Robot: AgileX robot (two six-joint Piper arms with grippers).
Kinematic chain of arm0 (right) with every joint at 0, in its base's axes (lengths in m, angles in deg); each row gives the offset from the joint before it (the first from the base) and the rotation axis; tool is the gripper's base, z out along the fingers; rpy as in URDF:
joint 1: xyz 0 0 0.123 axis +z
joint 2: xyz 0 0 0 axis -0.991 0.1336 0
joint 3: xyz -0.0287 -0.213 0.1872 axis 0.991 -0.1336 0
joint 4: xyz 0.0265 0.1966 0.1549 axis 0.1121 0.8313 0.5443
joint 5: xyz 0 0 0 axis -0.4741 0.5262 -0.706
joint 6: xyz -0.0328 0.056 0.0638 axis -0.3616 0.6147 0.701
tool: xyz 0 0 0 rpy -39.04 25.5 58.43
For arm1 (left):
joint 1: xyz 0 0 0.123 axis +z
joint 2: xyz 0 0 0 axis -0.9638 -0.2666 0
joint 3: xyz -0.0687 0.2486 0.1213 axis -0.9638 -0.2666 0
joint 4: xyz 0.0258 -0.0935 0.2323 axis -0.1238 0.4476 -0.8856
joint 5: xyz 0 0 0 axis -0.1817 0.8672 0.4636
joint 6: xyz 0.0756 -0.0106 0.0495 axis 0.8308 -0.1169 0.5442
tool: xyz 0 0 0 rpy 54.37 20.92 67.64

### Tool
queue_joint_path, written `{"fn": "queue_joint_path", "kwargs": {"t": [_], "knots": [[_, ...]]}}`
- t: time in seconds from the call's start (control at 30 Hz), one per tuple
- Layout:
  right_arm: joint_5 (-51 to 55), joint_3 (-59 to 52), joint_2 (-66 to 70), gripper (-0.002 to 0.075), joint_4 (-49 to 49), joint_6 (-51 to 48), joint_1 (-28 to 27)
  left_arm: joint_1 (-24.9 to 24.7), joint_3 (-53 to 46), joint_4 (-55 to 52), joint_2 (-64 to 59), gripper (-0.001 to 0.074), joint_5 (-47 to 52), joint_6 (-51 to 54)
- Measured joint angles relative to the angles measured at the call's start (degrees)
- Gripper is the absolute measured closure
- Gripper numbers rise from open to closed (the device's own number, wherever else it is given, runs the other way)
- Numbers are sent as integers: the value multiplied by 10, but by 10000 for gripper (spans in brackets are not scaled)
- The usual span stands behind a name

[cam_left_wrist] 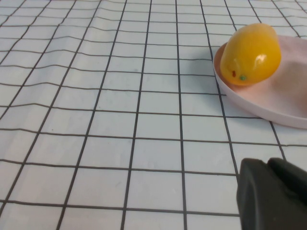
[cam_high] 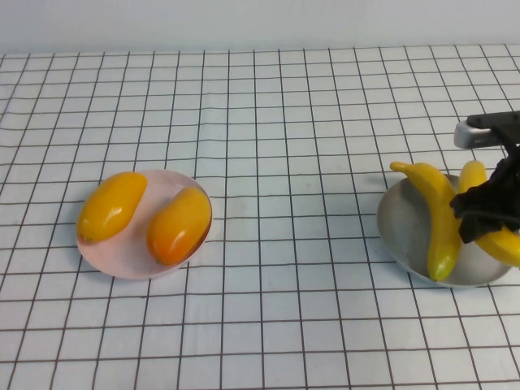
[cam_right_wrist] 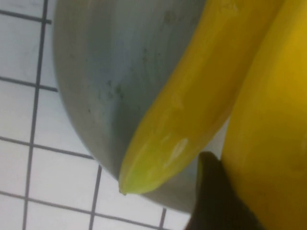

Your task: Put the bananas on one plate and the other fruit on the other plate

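A staged robot test bench, this, not a kitchen: a white cloth ruled with a black grid covers the whole table up to a plain pale wall, with glossy plastic-looking fruit on bare plates.

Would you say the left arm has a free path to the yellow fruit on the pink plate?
Probably yes: the left gripper sits low near the pink plate, with only bare gridded cloth before the yellow fruit. The right gripper is over the grey plate.

Bright even light, soft shadows; right wrist view blurred close-up
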Motion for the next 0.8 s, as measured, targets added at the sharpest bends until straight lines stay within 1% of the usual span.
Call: {"fn": "queue_joint_path", "kwargs": {"t": [0.03, 0.17, 0.2, 0.27, 0.33, 0.43, 0.47, 0.53, 0.63, 0.67, 0.73, 0.8], "knots": [[-8, 0, 5, 386, 2, 1, 0, 0, 0, 0, 0, 738, 0, 0], [-43, 0, 12, 245, 1, 12, -1, 0, 0, 0, 0, 738, 0, 0], [-50, 0, 12, 221, -1, 13, -1, 0, 0, 0, 0, 738, 0, 0], [-60, 0, 12, 203, -4, 14, -1, 0, 0, 0, 0, 738, 0, 0], [-62, 0, 12, 209, -6, 15, -1, 0, 0, 0, 0, 738, 0, 0], [-62, 0, 7, 271, -5, 16, -1, 0, 0, 0, 0, 738, 0, 0], [-62, 0, 1, 312, -2, 16, -1, 0, 0, 0, 0, 738, 0, 0], [-64, -1, -20, 413, 8, 16, -1, 0, 0, 0, 0, 738, 0, 0], [-90, -19, -85, 619, 27, 16, -1, 0, 0, 0, 0, 738, 0, 0], [-106, -32, -117, 660, 35, 16, -1, 0, 0, 0, 0, 738, 0, 0], [-137, -66, -189, 707, 51, 16, -1, 0, 0, 0, 0, 738, 0, 0], [-162, -103, -268, 725, 68, 16, -1, 0, 0, 0, 0, 738, 0, 0]]}}
